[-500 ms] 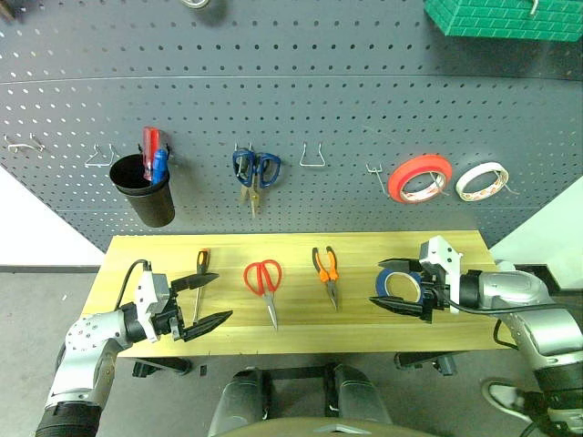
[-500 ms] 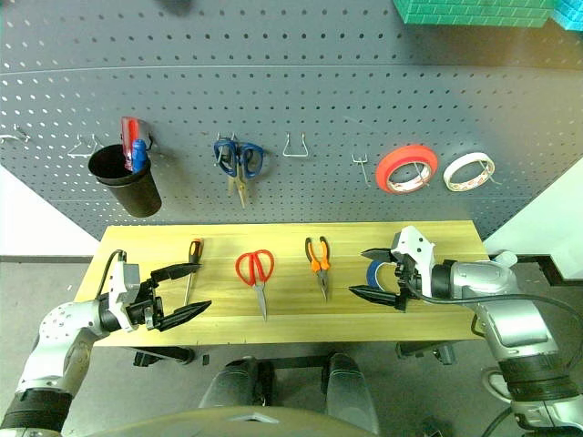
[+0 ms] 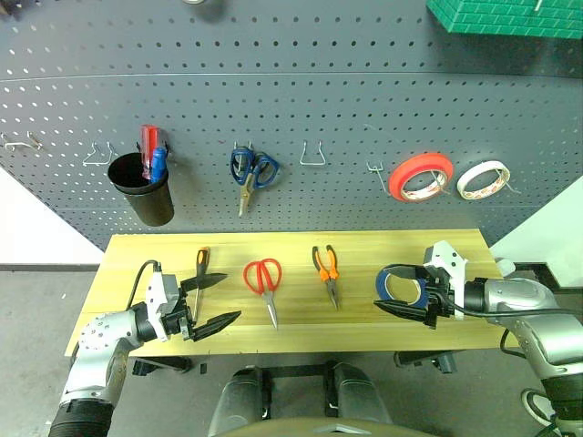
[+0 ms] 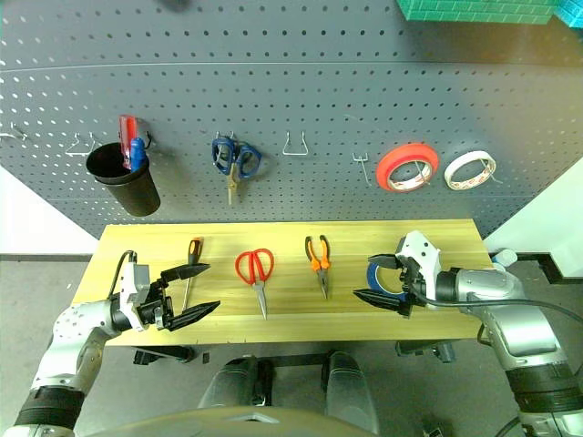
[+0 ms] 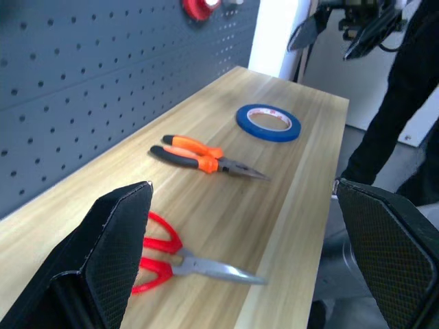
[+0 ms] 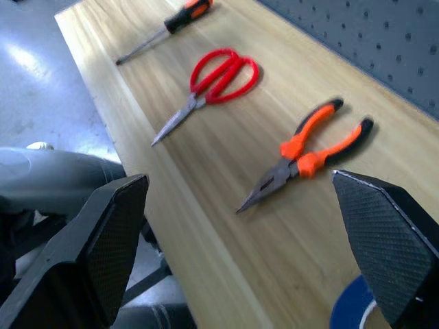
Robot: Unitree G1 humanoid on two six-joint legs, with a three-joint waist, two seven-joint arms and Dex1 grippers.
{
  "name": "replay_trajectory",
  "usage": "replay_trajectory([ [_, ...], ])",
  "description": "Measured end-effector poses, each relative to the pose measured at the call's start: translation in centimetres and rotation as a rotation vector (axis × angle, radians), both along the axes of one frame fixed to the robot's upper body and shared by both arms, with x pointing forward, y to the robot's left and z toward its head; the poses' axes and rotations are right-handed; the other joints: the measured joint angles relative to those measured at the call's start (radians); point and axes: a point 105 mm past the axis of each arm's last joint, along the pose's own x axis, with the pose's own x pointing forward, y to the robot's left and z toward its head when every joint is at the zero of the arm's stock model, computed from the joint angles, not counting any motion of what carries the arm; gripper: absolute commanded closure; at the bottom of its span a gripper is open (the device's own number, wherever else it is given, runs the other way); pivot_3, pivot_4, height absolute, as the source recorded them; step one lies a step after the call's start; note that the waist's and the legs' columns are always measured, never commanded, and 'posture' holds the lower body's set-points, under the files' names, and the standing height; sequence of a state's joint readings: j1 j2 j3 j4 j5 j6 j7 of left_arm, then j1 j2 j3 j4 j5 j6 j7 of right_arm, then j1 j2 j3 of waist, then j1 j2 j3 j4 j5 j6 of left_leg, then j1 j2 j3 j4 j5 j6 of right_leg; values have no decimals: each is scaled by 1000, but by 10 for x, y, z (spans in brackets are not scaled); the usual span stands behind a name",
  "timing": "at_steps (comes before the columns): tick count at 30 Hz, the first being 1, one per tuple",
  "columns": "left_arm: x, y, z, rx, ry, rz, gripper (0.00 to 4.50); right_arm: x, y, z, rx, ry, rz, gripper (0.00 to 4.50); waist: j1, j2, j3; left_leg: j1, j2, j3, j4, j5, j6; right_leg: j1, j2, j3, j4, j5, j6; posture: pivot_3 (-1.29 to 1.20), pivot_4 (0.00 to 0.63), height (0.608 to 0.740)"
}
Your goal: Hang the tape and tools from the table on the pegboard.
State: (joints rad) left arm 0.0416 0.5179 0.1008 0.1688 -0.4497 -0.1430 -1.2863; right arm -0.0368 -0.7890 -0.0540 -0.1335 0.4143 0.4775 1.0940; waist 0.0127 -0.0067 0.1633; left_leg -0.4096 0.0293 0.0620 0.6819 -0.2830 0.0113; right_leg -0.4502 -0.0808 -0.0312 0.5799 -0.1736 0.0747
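On the table (image 3: 364, 244) lie, left to right, the orange-and-black screwdriver (image 3: 199, 273), red-handled scissors (image 3: 263, 277), orange-and-black pliers (image 3: 326, 266) and the blue tape (image 3: 402, 285). The dark grey pegboard (image 3: 319, 100) rises behind them. My left gripper (image 3: 232, 296) is open over the front edge, just right of the screwdriver, holding nothing. Over the tape my right gripper (image 3: 378, 289) stands open and empty. In the left wrist view the right gripper (image 5: 339, 34) hangs well above the tape (image 5: 268, 122), which lies flat.
On the pegboard hang a black cup (image 3: 141, 188) with red and blue handles in it, blue-handled scissors (image 3: 250, 170), a red-orange roll (image 3: 420, 177) and a white roll (image 3: 481, 179). Bare wire hooks (image 3: 314, 157) sit between them. A green box (image 3: 506, 16) is at top right.
My left gripper has slid a little to the right along the front edge. The right hand has barely moved over the tape. The blue-handled scissors have swung to a tilt.
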Motion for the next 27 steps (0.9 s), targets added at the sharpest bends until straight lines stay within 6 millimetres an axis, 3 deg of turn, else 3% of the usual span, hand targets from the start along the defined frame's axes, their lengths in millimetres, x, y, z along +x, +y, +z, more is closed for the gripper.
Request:
replay_trajectory([
  [5, 4, -7, 6, -3, -6, -34, 31, -3, -11, -20, -142, 80, -24, 0, 0, 0, 2, 0, 0, 0, 0, 0, 0, -1, 0, 0, 0, 0, 0, -1, 174, 740],
  [11, 4, -36, 6, 17, 16, -116, 31, 7, -18, -39, -232, 68, -79, 0, -2, -2, 8, -1, 0, 1, 0, 0, 0, -1, 1, 0, 0, 0, 0, -14, 176, 740],
  [18, 15, -45, 14, 64, -13, -146, 31, 12, -25, -44, -262, 128, -124, 0, -2, -1, 13, -1, 0, 0, 0, 0, 1, -1, 1, 0, 0, 0, 0, -33, 180, 740],
  [27, 28, -64, 8, 168, 3, -211, 31, 26, -31, -55, -314, 201, -194, 0, -8, -1, 22, -1, 0, 0, 1, 0, 1, -1, 1, 1, 1, 0, 0, -63, 208, 740],
])
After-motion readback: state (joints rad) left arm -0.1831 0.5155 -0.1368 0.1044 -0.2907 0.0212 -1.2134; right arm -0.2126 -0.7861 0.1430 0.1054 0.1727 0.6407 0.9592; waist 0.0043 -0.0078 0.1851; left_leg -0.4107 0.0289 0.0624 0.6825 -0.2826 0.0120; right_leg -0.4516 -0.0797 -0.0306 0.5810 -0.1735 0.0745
